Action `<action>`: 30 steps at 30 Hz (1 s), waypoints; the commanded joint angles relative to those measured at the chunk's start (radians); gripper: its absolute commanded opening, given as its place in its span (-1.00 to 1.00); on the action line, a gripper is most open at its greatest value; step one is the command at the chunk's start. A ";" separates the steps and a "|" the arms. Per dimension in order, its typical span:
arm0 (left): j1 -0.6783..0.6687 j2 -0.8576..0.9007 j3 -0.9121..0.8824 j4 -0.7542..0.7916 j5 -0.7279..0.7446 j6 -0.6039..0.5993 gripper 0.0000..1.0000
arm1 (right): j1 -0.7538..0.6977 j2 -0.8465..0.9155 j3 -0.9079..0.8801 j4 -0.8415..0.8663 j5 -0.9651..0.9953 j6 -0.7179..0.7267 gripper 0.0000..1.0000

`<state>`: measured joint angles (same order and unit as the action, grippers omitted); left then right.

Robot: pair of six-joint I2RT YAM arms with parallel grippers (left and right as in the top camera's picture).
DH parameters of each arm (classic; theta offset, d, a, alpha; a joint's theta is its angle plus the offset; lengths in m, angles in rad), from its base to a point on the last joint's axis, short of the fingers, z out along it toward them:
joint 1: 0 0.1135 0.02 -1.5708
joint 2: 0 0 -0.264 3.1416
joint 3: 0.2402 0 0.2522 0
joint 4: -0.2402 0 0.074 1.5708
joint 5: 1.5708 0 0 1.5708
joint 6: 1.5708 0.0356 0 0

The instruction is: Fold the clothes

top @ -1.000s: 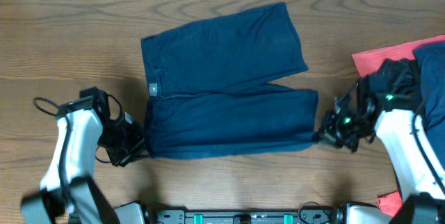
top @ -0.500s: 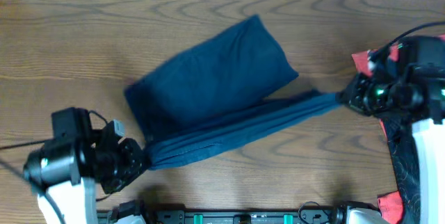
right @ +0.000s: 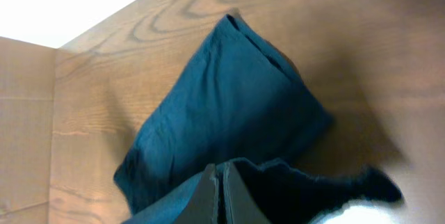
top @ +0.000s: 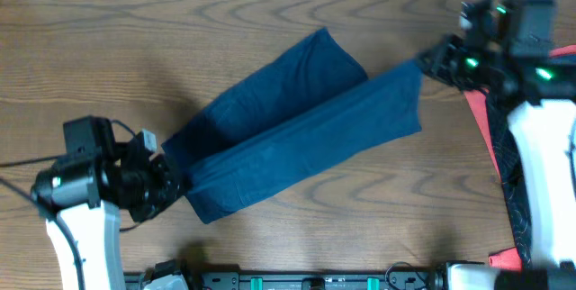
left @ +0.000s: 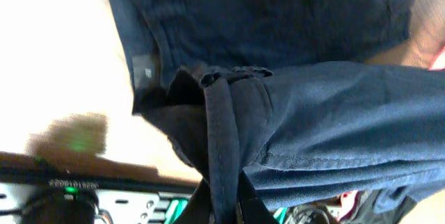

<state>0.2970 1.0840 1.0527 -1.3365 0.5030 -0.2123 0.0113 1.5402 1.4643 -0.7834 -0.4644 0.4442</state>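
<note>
Overhead: left gripper [top: 175, 186] lower left, right gripper [top: 421, 60] upper right, each pinching the navy shorts [top: 297, 132] taut, likely to fold them lengthwise

The surface [top: 108, 38] is brown wood with a bold, swirling grain, and it fills the overhead view from side to side. A pale strip runs along its far edge. The navy shorts [top: 270, 101] lie on its middle, slanting from near left to far right. Their far leg rests flat on the wood, while the nearer leg is lifted off it. At the right edge a red cloth [top: 483, 132] lies on the wood. A shiny black garment [top: 513, 191] touches the cloth on its outer side.
</note>
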 commanded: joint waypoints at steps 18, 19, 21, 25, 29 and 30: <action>0.016 0.431 0.002 0.508 -0.502 -0.056 -0.76 | 0.100 0.542 0.006 0.641 0.063 0.101 -0.61; 0.016 0.442 0.002 0.532 -0.501 -0.056 -0.54 | 0.099 0.546 0.006 0.634 0.063 0.095 -0.19; 0.017 0.447 0.007 0.543 -0.500 -0.056 0.26 | 0.090 0.546 0.006 0.609 0.039 0.026 0.07; 0.019 0.421 0.040 0.496 -0.496 -0.055 0.68 | 0.047 0.523 0.007 0.499 -0.060 -0.103 0.15; 0.018 0.382 0.051 0.422 -0.427 -0.050 0.70 | 0.023 0.509 0.007 0.323 -0.140 -0.172 0.00; 0.017 0.377 0.051 0.407 -0.393 -0.043 0.70 | 0.024 0.509 0.007 0.272 -0.135 -0.207 0.02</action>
<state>0.3130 1.4982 1.0733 -0.9031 0.0559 -0.2653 0.0463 2.0823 1.4651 -0.4484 -0.5323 0.3576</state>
